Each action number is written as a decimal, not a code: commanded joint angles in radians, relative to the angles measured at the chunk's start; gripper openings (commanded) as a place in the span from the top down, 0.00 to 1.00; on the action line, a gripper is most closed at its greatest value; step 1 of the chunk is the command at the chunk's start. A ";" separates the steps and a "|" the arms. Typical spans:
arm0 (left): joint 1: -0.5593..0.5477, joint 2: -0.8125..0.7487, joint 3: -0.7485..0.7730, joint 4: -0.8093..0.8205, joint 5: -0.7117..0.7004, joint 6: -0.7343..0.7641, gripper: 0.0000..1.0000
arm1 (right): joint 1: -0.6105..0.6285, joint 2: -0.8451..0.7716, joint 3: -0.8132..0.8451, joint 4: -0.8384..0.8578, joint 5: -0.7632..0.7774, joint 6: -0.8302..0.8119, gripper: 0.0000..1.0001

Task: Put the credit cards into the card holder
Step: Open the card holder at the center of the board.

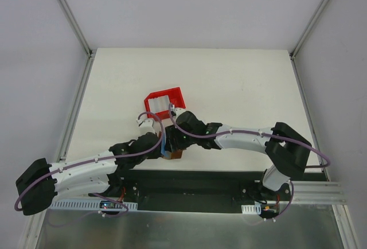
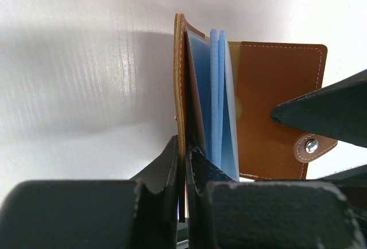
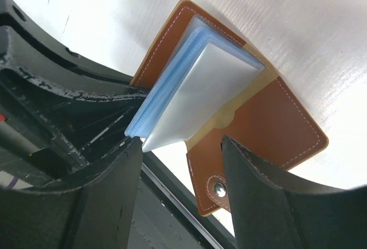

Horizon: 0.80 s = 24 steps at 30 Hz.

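So, on the white surface [image 1: 229,82] the red tray [image 1: 179,97] sits a bit farther back with something pale inside, probably the credit cards [image 1: 164,100], too small to be sure. The card holder [image 2: 275,88] is at the near edge: left pincer [image 2: 182,160] pinches one cover upright so the blue sleeves [image 2: 221,100] fan open for loading. Right pincer [image 3: 180,143] is spread over the flat flap, gripping nothing, I'd guess to steady it.

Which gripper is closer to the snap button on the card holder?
Right. The right gripper stands open with the snap button between its fingers; the left gripper is clamped on the card holder's opposite, upright cover.
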 commanded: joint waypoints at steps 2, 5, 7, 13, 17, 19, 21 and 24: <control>-0.004 -0.021 -0.002 -0.029 -0.024 0.027 1.00 | 0.012 0.028 0.051 0.005 -0.010 0.002 0.40; -0.004 -0.032 -0.003 -0.029 -0.024 0.029 1.00 | 0.012 0.035 0.055 0.005 -0.007 0.003 0.39; -0.006 -0.038 -0.005 -0.027 -0.024 0.027 1.00 | 0.014 0.038 0.059 0.005 -0.007 0.003 0.39; -0.004 -0.040 -0.005 -0.029 -0.024 0.030 1.00 | 0.015 0.051 0.069 0.005 -0.012 0.009 0.38; -0.006 -0.035 -0.003 -0.027 -0.022 0.032 1.00 | 0.021 0.044 0.071 0.011 -0.001 0.011 0.37; -0.004 -0.032 -0.003 -0.029 -0.024 0.032 1.00 | 0.023 0.052 0.074 -0.003 0.005 0.006 0.37; -0.004 -0.032 -0.005 -0.029 -0.024 0.033 1.00 | 0.021 0.057 0.069 -0.009 0.013 0.005 0.39; -0.004 -0.035 -0.008 -0.029 -0.025 0.030 1.00 | 0.024 0.063 0.068 -0.041 0.033 0.000 0.43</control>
